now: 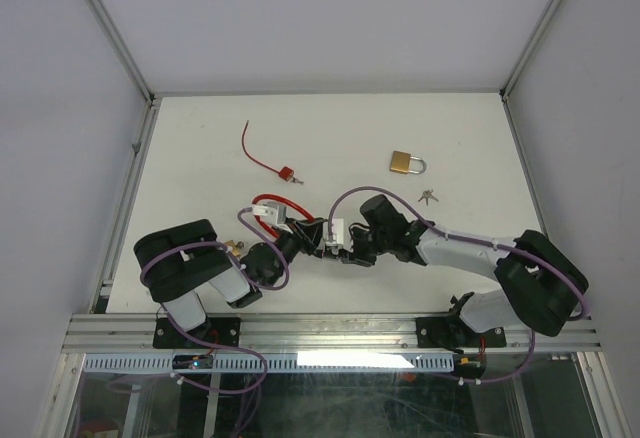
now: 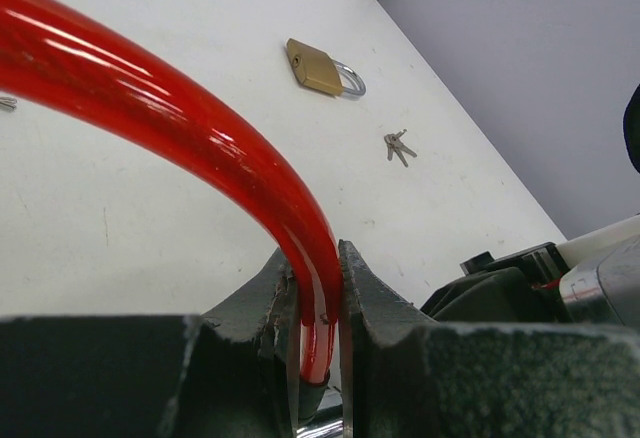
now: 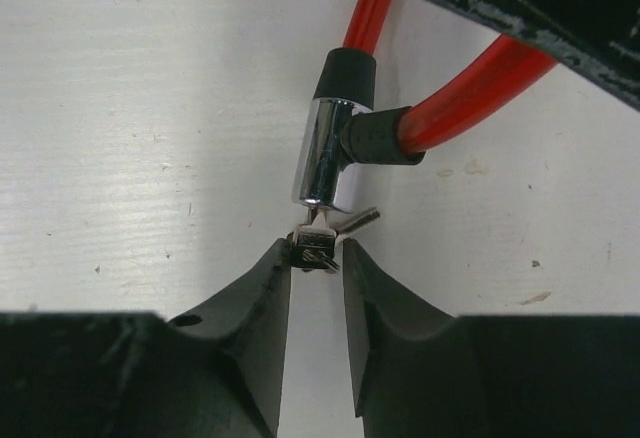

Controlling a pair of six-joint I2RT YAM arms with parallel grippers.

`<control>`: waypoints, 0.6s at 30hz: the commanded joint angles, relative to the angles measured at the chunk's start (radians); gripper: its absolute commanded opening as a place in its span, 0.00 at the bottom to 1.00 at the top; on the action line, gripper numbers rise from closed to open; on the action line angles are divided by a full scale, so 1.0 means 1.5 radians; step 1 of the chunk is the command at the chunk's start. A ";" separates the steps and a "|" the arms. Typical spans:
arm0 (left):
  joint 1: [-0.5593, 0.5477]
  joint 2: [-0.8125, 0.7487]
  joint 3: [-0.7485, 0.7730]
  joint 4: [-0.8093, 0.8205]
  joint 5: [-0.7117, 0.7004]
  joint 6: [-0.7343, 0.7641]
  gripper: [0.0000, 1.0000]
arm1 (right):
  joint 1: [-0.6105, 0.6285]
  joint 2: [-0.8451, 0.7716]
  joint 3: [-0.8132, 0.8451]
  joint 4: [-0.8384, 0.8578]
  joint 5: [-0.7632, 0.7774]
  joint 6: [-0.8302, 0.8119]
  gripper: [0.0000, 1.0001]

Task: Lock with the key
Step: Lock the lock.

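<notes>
Near the middle of the surface's (image 1: 450, 128) near edge, the left hand (image 2: 318, 258) is clamped narrow on the red cable (image 2: 200, 128). The right hand (image 3: 318, 258) is open around the key (image 3: 315, 248), its blade in the chrome lock barrel (image 3: 325, 153). A brass padlock (image 1: 406, 163) lies nearer the far edge.

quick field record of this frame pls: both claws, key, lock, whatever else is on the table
left claw: shut on red cable
right claw: open around key
key: at the end of the chrome lock cylinder, appears inserted
spare key: hangs beside the first one
cable ends: enter the cylinder through black sleeves
elsewhere on table: brass padlock, loose keys, second red lock, all apart from both arms
</notes>
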 commanded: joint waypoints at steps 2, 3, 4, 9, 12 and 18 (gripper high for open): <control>-0.008 0.040 -0.036 0.059 0.040 0.025 0.00 | -0.010 -0.003 0.044 -0.006 -0.033 -0.001 0.41; -0.009 0.040 -0.037 0.060 0.040 0.026 0.00 | -0.017 -0.008 0.048 -0.013 -0.042 0.000 0.44; -0.009 0.040 -0.038 0.062 0.040 0.027 0.00 | -0.024 -0.014 0.051 -0.022 -0.054 -0.001 0.46; -0.010 0.047 -0.040 0.079 0.047 0.040 0.00 | -0.086 -0.030 0.074 -0.062 -0.155 0.032 0.51; -0.015 0.054 -0.040 0.095 0.049 0.053 0.00 | -0.140 0.000 0.106 -0.110 -0.239 0.065 0.51; -0.024 0.070 -0.041 0.123 0.043 0.072 0.00 | -0.157 0.019 0.108 -0.146 -0.291 0.039 0.52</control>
